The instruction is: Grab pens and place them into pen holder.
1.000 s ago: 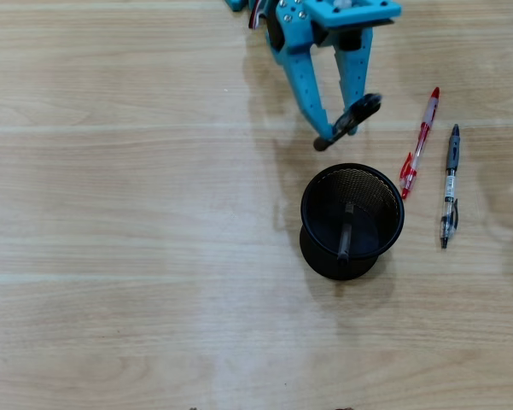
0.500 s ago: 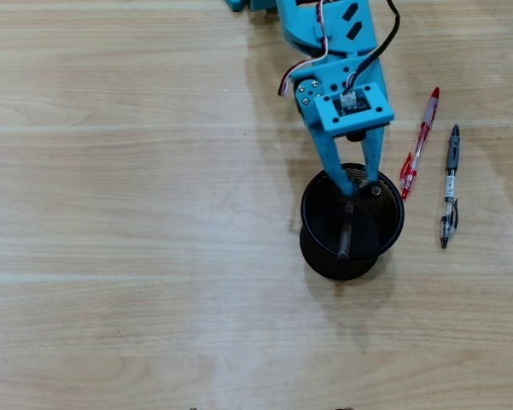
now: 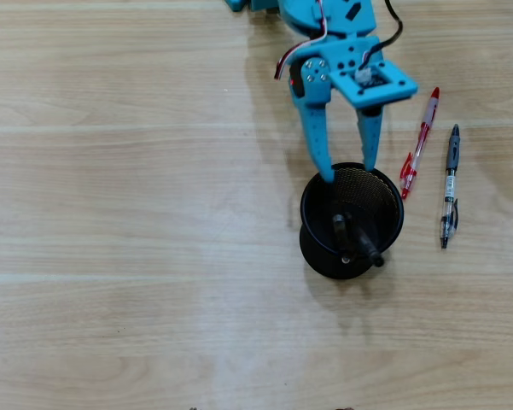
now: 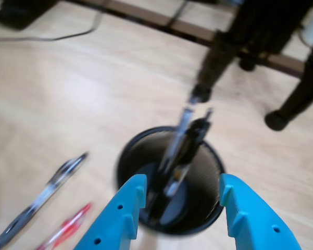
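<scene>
Overhead, fingers [image 3: 347, 172] spread open over pen holder [image 3: 311, 205], two pens [image 3: 354, 237] inside, red pen [image 3: 420, 143] and grey pen [image 3: 449, 184] just right

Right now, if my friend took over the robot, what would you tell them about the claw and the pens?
Claw: open and empty, hovering just over the far rim of the pen holder.
In the holder: two dark pens, leaning against its near side. The wrist view shows them standing up inside the cup.
On the table: the red pen and the grey pen, lying side by side to the right of the holder in the overhead view, not touching it.
Done: two pens are in.
Left: pick up the red pen and the grey pen and drop each into the holder.
</scene>
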`<state>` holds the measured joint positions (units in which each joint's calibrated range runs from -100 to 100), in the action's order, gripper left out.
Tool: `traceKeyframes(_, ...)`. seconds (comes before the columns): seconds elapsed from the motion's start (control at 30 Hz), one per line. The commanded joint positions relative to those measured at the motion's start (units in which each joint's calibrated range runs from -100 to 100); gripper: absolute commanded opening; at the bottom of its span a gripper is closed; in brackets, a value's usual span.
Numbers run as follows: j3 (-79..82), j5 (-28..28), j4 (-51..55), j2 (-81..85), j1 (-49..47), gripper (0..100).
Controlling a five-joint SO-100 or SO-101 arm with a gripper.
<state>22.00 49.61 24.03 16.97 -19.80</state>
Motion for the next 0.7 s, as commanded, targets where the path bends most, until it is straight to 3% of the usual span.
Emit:
traceKeyframes(0.0, -6.29, 0.26, 23.03, 11.09, -6.49, 17)
traceKeyframes(0.1, -9.28, 9.51, 37.46, 9.83, -12.3, 17)
traceKeyframes(0.13, -9.46, 17.82, 43.14, 7.29, -17.46, 17)
traceKeyframes(0.3, -10.1, 37.01, 45.97, -5.47, -27.54, 17)
traceKeyframes(0.4, -12.27, 39.94, 45.8, -13.08, -29.4, 17)
traceKeyframes(0.67, -24.58, 39.94, 45.8, -27.87, -29.15, 24)
